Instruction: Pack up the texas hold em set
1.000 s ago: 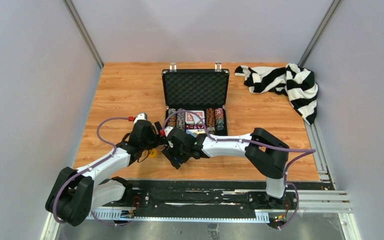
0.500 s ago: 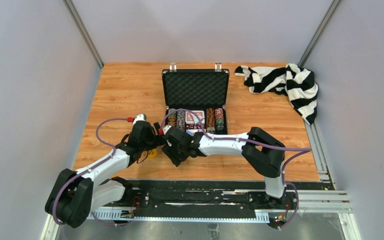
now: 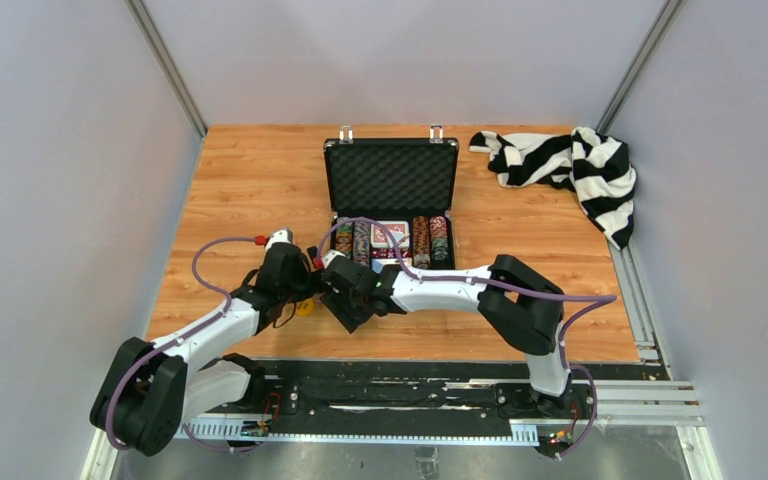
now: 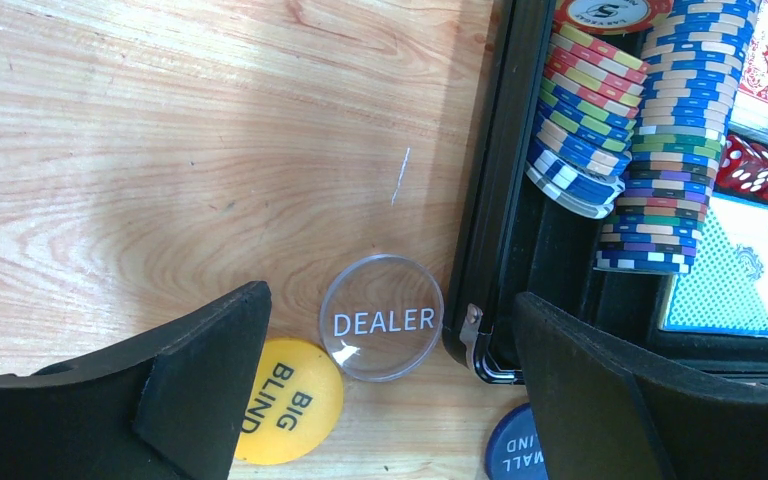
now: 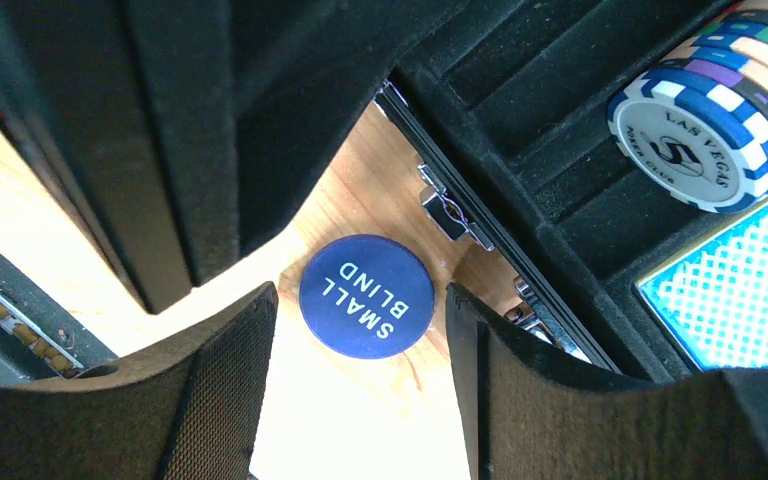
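Note:
The black briefcase (image 3: 390, 175) lies open, with chip stacks (image 3: 426, 238) and card decks in its base. My left gripper (image 3: 303, 287) is open and low over the table at the case's near left corner. In the left wrist view the clear DEALER button (image 4: 381, 318) lies between its open fingers (image 4: 210, 390), with the yellow BIG BLIND button (image 4: 285, 410) beside it. Chips (image 4: 660, 150), red dice (image 4: 755, 170) and cards (image 4: 730, 280) fill the case. My right gripper (image 5: 360, 300) is open, straddling the blue SMALL BLIND button (image 5: 365, 296) on the wood by the case latch (image 5: 450, 215).
The black-and-white striped cloth (image 3: 570, 170) lies at the back right. The two grippers are very close together at the case's front left corner (image 4: 480, 350). Grey walls enclose the table on three sides.
My right arm has shifted a little left, toward the left gripper and the case's corner. The left arm has hardly moved.

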{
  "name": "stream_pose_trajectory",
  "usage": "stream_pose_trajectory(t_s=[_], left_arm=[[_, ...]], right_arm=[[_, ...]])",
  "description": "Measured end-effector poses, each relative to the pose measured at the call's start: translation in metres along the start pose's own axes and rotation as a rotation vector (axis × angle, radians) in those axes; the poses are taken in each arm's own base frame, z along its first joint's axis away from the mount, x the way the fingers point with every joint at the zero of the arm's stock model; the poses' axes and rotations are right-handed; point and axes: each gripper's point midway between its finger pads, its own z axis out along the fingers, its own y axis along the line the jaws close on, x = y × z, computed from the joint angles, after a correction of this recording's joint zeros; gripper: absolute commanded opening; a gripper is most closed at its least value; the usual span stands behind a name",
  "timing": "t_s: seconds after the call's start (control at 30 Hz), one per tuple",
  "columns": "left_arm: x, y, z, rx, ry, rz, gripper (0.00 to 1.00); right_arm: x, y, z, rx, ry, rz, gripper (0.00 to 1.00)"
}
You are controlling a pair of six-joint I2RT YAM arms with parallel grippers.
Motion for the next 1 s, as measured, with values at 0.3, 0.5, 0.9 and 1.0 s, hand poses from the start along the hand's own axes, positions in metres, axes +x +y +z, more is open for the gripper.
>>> stream_pose_trajectory(t_s=[0.3, 0.5, 0.9, 1.0], left_arm=[[0.0004, -0.0001, -0.0001, 0.002, 0.002, 0.004, 0.95], [0.0004, 0.0001, -0.0003, 0.003, 0.001, 0.003, 0.96], [-0.0005, -0.0002, -0.0004, 0.005, -0.002, 0.001, 0.96], [-0.0004, -0.0001, -0.0004, 0.004, -0.002, 0.001, 0.96]], right_arm=[[0.0029, 0.0004, 0.0007, 0.029, -0.005, -0.016, 0.57], [0.0035, 0.0004, 0.0011, 0.038, -0.011, -0.012, 0.50], [0.0029, -0.0006, -0.0002, 0.043, -0.016, -0.006, 0.45], [0.0036, -0.0019, -0.0021, 0.050, -0.010, -0.008, 0.45]])
